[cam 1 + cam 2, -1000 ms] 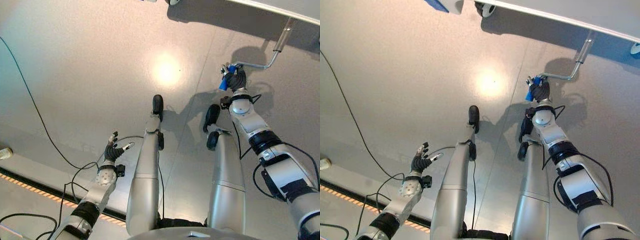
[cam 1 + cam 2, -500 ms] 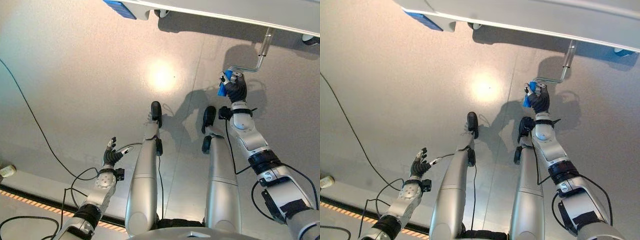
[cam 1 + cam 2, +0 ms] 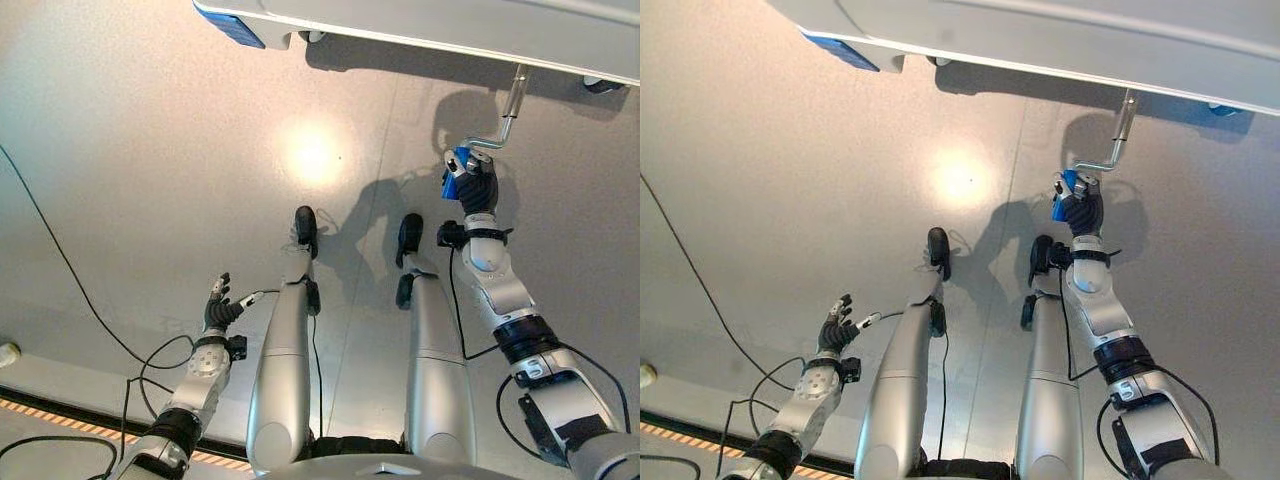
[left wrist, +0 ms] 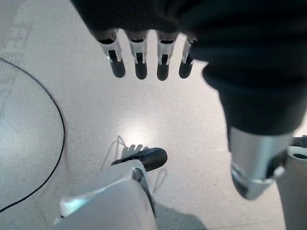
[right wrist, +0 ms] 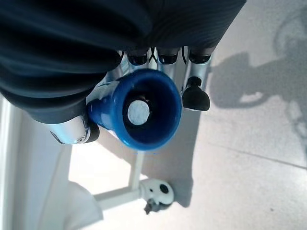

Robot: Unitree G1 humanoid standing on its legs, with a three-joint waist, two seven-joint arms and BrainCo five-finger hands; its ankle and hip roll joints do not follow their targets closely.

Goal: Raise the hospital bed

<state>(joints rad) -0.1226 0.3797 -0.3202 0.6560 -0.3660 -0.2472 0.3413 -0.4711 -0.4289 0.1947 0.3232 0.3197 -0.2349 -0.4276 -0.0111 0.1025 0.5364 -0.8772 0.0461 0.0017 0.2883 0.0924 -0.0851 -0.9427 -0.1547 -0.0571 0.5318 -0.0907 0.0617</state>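
The hospital bed point(image 3: 420, 25) spans the far edge above the floor point(image 3: 150, 150). Its metal crank point(image 3: 508, 110) hangs below the frame, blue handle point(image 5: 139, 112) wrapped by the right robot hand point(image 3: 474, 186). Left robot hand point(image 3: 218, 307) hangs relaxed, empty.

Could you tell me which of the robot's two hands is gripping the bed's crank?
The right hand: its fingers are curled round the crank's blue handle under the bed. The left hand hangs open over the floor, holding nothing.
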